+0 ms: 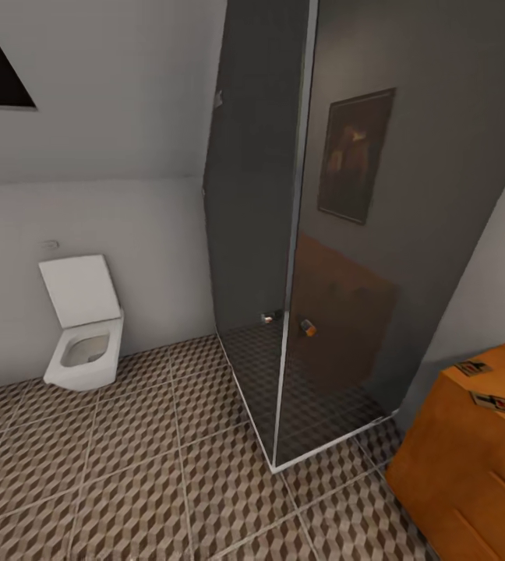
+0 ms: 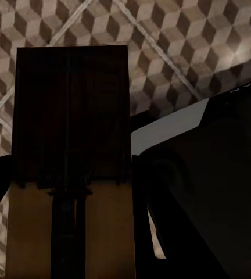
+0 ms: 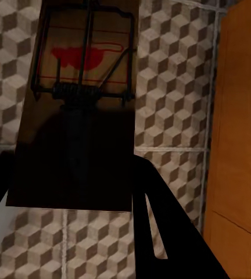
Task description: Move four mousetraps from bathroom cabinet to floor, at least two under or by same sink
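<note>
While two mousetraps (image 1: pixel 471 367) (image 1: pixel 495 403) lie flat on the cabinet (image 1: pixel 455 460) top at lower right, each wrist cam shows another trap: right gripper (image 3: pixel 73 192) pinches a mousetrap (image 3: pixel 82 64) w/ red mark above the bathroom floor (image 1: pixel 128 467); left gripper (image 2: pixel 67 232) clamps a darker trap (image 2: pixel 70 110). Toilet (image 1: pixel 85 327) sits by the back wall.

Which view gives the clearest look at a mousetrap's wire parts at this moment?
The right wrist view: a mousetrap held between the right gripper's fingers shows its wire bar, spring and red marking close up. The head view shows two mousetraps small on the cabinet. The left wrist view shows a dark slab, details unreadable.
</note>
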Robot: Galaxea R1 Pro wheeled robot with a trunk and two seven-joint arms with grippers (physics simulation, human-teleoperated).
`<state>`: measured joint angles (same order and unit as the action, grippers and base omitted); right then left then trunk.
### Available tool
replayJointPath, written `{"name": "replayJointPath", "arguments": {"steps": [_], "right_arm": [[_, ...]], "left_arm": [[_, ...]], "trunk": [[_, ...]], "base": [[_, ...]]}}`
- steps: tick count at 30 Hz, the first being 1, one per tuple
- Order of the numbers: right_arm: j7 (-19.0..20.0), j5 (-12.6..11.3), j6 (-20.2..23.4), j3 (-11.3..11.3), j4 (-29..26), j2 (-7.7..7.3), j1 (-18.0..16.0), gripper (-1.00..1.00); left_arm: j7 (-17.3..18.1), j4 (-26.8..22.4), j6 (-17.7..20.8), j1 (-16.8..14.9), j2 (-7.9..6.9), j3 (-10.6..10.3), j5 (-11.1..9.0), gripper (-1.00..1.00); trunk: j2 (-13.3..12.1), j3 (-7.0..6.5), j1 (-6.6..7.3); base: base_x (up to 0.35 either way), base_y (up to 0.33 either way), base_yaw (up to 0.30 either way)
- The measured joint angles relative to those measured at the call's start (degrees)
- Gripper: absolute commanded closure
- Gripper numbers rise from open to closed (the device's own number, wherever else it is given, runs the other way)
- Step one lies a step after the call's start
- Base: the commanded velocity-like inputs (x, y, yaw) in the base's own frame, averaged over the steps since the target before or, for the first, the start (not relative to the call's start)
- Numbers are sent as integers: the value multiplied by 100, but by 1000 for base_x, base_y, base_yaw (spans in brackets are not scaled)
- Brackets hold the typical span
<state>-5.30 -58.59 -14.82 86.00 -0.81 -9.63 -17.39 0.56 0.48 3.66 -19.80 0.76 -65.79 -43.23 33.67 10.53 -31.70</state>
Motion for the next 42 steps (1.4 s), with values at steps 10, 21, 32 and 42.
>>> {"name": "replayJointPath", "arguments": {"steps": [10,21,32,42], "right_arm": [[1,17,0,0,-5,0,0,100],[0,23,-8,0,1,-1,0,100],[2,25,-10,8,-7,1,9,100],[2,18,-10,9,-7,0,9,100]], "left_arm": [[-43,5,2,0,-26,0,-1,100],[-17,60,13,-1,-67,-9,17,100],[-16,83,10,-1,-190,-17,26,100],[-16,83,10,-1,-197,-17,26,100]], "trunk": [[0,32,0],[0,66,0],[0,101,0],[0,133,0]], "base": [[0,0,278],[0,0,278],[0,0,278],[0,0,278]]}}
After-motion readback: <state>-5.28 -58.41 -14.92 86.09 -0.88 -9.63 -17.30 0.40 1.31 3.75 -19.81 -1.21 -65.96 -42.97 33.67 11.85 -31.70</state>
